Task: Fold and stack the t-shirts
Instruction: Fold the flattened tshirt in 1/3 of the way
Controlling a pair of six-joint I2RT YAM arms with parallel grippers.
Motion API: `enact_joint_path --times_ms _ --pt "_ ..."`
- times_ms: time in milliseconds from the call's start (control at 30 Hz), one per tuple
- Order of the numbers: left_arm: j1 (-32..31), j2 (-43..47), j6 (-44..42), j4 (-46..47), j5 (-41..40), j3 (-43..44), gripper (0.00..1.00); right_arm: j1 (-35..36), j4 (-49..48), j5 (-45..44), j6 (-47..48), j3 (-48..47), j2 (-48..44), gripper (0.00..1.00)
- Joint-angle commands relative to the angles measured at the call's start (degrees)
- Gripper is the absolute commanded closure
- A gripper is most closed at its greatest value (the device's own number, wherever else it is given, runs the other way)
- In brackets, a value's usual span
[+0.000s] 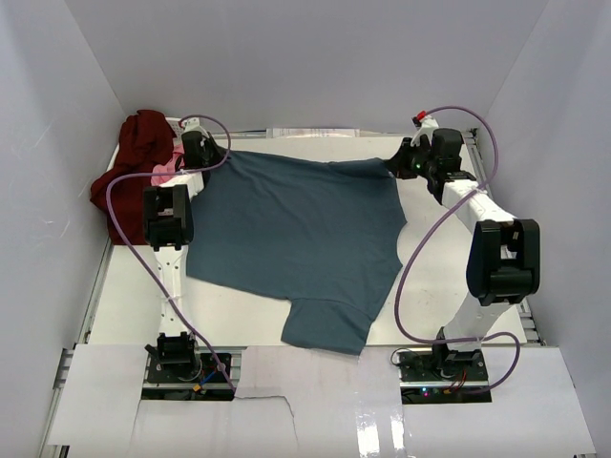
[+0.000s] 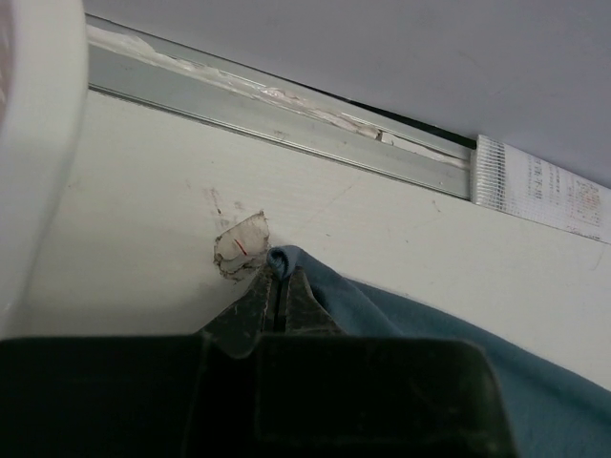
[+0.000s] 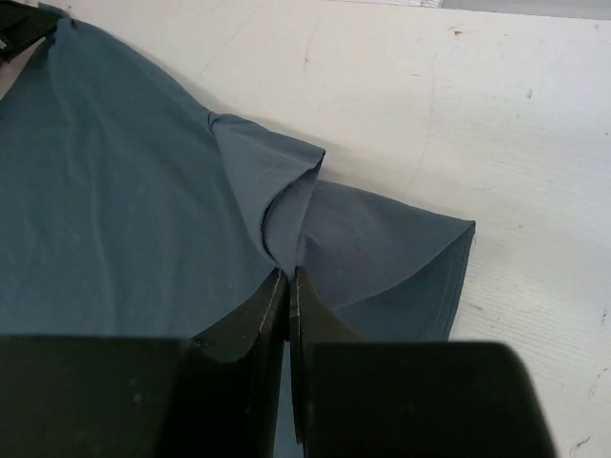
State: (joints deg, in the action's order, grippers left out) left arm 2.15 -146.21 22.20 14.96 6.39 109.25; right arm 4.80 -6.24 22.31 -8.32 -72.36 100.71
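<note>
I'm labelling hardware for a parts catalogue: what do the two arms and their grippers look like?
Both arms, left arm and right arm, are white tubes with boxy black joints. A purple cable loops along each. The left gripper and right gripper have black, tapered fingers.

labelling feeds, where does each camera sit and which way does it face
Top external: above, behind the bases, looking down at the table; left arm, right arm, teal t-shirt, maroon t-shirt.
Left wrist: on the left arm, facing the far rail; left fingers shut on the shirt's corner.
Right wrist: looks left across the shirt; right fingers pinch a fold.
Shared: teal t-shirt.
</note>
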Motion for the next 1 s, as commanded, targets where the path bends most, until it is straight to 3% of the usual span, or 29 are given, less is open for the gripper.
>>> enact_joint_path --times_ms 0,433,967 --pt "0.7 6.8 0.9 1.2 -0.2 -1.4 1.00 0.4 -2.9 0.2 1.5 2.1 -3.8 0.92" --pt "0.7 13.4 1.7 1.8 2.2 -6.2 1.00 0.7 -2.9 0.3 2.3 7.6 -9.0 0.92" --pt "0.7 17.4 -3.1 2.0 6.7 -11.2 1.00 0.9 -3.6 1.0 1.9 12.0 -13.1 0.92"
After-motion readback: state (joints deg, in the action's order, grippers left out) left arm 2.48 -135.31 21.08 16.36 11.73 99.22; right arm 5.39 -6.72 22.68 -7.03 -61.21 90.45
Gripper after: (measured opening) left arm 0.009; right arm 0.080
